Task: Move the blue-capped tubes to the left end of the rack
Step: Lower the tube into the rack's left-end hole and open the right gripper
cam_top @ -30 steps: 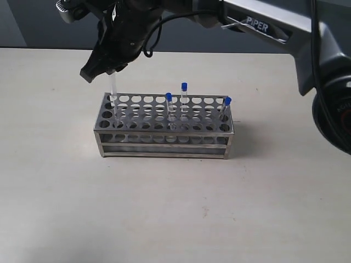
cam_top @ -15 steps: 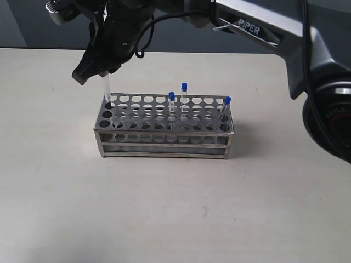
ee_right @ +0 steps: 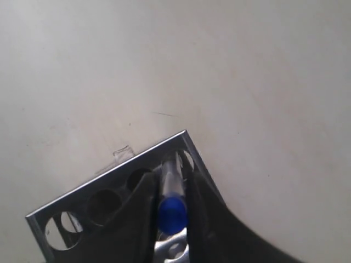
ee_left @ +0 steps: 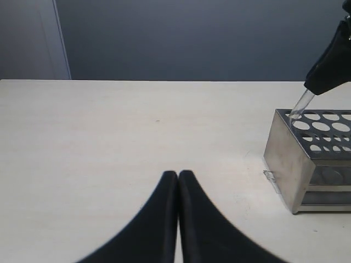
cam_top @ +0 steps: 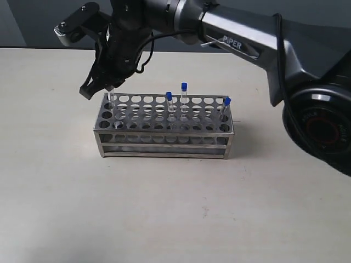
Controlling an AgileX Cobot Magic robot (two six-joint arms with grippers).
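The steel rack (cam_top: 164,143) stands mid-table. My right gripper (cam_top: 107,87) is shut on a blue-capped tube (ee_right: 172,211) and holds it over the rack's far-left corner hole. The tube's clear lower part (cam_top: 112,97) reaches down into that hole. In the left wrist view the same tube (ee_left: 301,102) slants into the rack (ee_left: 285,161). Three other blue-capped tubes stand in the rack's middle and right: one (cam_top: 169,102), one (cam_top: 184,93) and one (cam_top: 226,107). My left gripper (ee_left: 179,176) is shut and empty, low over bare table off the rack's left end.
The right arm (cam_top: 241,38) stretches from the right across the space behind the rack. The pale tabletop (cam_top: 181,213) surrounds the rack, with a dark wall behind it.
The right gripper has come down with its tube, which now sits deeper in the far-left corner hole. The three standing tubes have stayed put.
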